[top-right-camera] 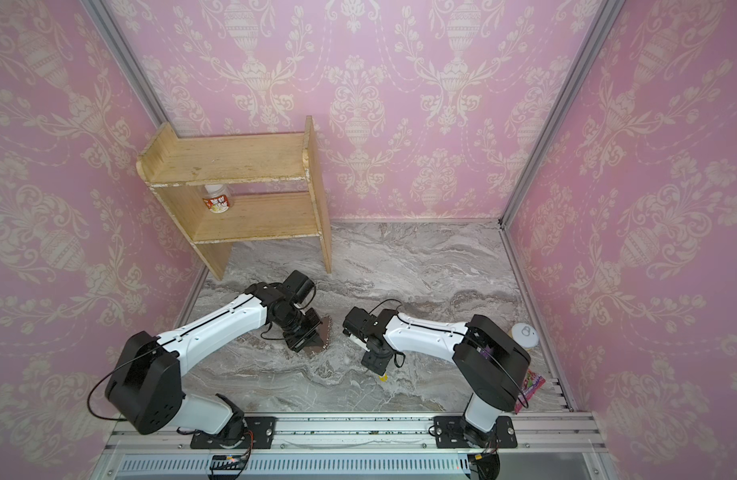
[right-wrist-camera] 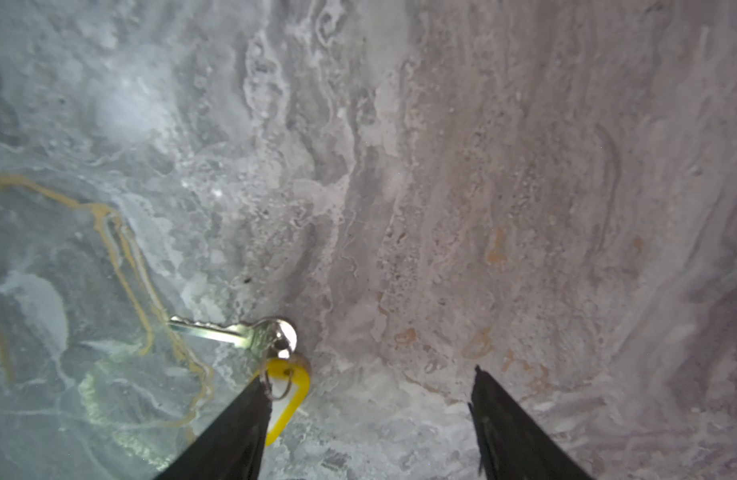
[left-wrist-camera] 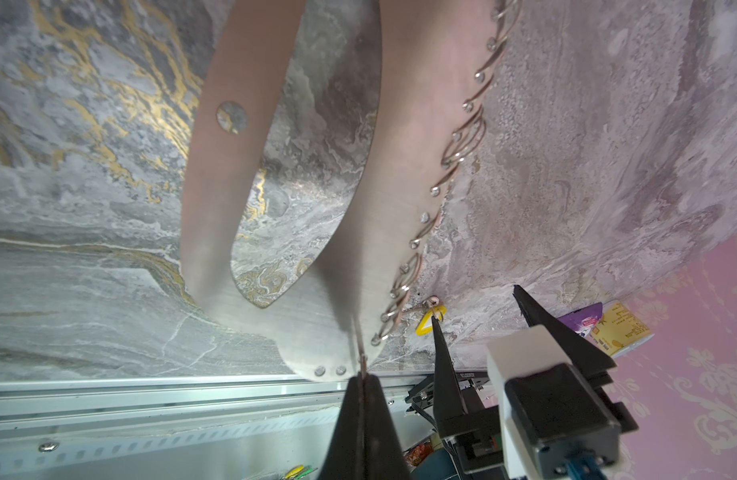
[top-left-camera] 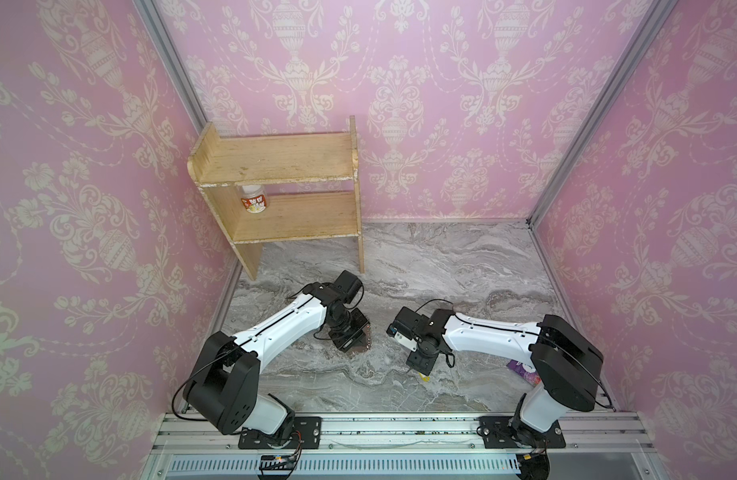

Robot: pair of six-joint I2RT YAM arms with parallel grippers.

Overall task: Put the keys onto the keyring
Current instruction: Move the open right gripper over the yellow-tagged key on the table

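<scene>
Keys point(right-wrist-camera: 275, 338) looking light, slippery near the keyring point(left-wrist-camera: 346, 270): I'm aiming the empty, wide-open right gripper point(right-wrist-camera: 368, 374) at the tag point(right-wrist-camera: 294, 392); left gripper point(left-wrist-camera: 362, 374) is pinching the keyring.

Pink damask walls point(top-left-camera: 462, 83) are rising behind and beside a two-tier wooden shelf point(top-left-camera: 283, 160), which is standing on grey marbled flooring point(top-left-camera: 441, 266) spreading before it.

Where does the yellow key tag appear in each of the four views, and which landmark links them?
In a top view: yellow key tag, a speck at the right pincer's tip.
In a top view: same speck, same place.
Left wrist: beyond the keyring's end rings, at that pincer's finger.
Right wrist: against one pincer finger.
Shared landmark: the open right pincer.
</scene>
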